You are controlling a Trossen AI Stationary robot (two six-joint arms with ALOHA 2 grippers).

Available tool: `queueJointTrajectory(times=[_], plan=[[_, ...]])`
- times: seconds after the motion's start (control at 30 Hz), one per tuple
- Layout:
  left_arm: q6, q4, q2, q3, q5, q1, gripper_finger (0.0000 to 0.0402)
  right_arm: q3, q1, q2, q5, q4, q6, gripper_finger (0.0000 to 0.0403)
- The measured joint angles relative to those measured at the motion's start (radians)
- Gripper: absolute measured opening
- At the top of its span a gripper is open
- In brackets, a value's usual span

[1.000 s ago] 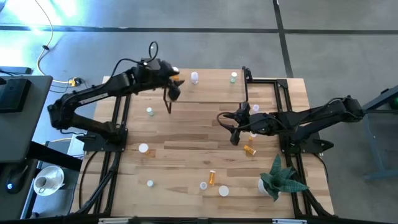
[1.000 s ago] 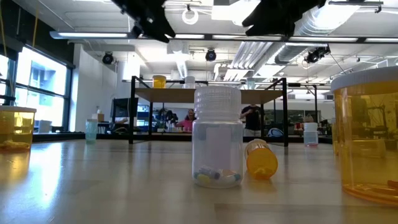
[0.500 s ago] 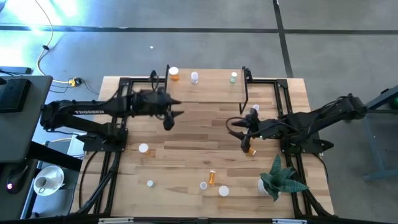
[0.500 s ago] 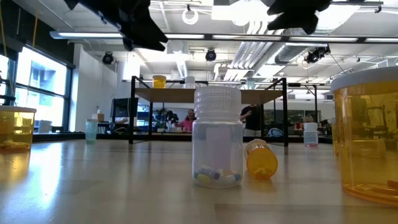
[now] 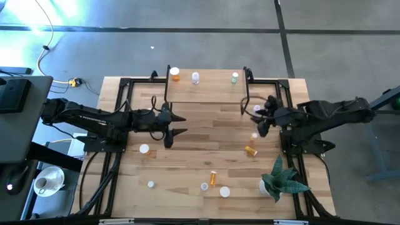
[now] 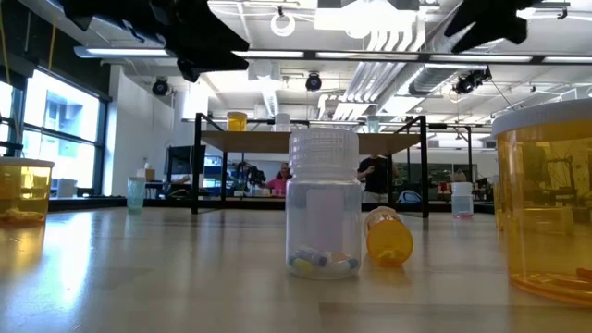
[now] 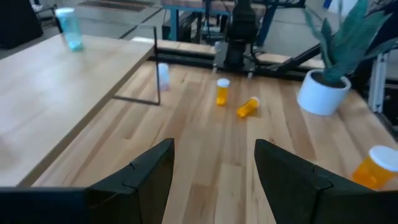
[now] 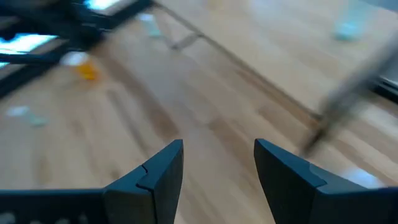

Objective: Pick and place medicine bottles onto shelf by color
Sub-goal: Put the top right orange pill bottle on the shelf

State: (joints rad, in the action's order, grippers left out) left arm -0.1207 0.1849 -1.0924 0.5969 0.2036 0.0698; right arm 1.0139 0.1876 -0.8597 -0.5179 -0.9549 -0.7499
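Note:
The shelf [image 5: 206, 87] stands at the table's far side. On it stand an orange bottle [image 5: 175, 75], a clear one [image 5: 195, 77] and a green one [image 5: 235, 77]. My left gripper [image 5: 181, 124] hovers open and empty near the table's middle, on the near side of the shelf. My right gripper [image 5: 257, 119] hovers open and empty by the shelf's right legs, next to a clear bottle [image 5: 257, 110] standing on the table. An upright orange bottle [image 7: 222, 92] and one lying on its side [image 7: 247, 107] are just nearer.
More bottles are scattered over the near half of the table [image 5: 144, 149] [image 5: 213, 178] [image 5: 224, 192]. A potted green plant [image 5: 281, 180] stands at the near right corner. Black frame rails [image 5: 122, 119] run along both sides. People show in the room behind [image 6: 277, 176].
My left gripper has drawn back from the shelf's left end toward the near edge, and the orange bottle now stands there alone. My right gripper has dipped toward the near edge, then gone right and far, toward the shelf's right legs.

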Motion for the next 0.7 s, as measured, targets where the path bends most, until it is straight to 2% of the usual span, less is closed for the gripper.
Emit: queueJointTrajectory(times=[0.17, 0.47, 0.7], plan=[[0.000, 0.002, 0.000, 0.000, 0.002, -0.019, 0.0213, 0.039, -0.037, -0.040, 0.043, -0.173, -0.143, 0.0188], [0.000, -0.008, 0.000, 0.000, 0.002, -0.020, 0.0213, -0.106, -0.044, -0.109, 0.211, -0.187, -0.310, 0.0188], [0.000, -0.008, 0.000, 0.000, 0.002, -0.020, 0.0213, -0.180, -0.044, -0.144, 0.240, -0.168, -0.372, 0.0188]])
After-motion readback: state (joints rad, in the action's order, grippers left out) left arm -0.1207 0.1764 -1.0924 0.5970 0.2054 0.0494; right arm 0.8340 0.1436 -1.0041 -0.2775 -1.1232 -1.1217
